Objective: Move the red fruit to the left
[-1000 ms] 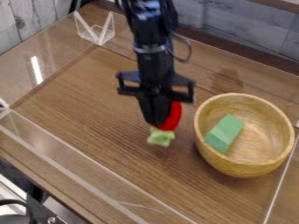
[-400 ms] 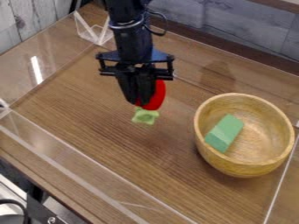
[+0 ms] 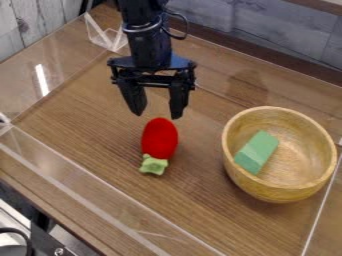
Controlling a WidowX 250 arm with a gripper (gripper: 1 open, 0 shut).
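hand (image 3: 154,103) open (fingers spread wide) just above red fruit (image 3: 159,136) lying on table (image 3: 80,120).

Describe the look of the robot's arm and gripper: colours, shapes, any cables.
The arm is black and fairly slim, built of blocky segments. Its gripper is black too: a crossbar carrying two tapered fingers. No coloured markings are legible. Dark cable-like shapes show near the arm's top, too blurred to be sure.
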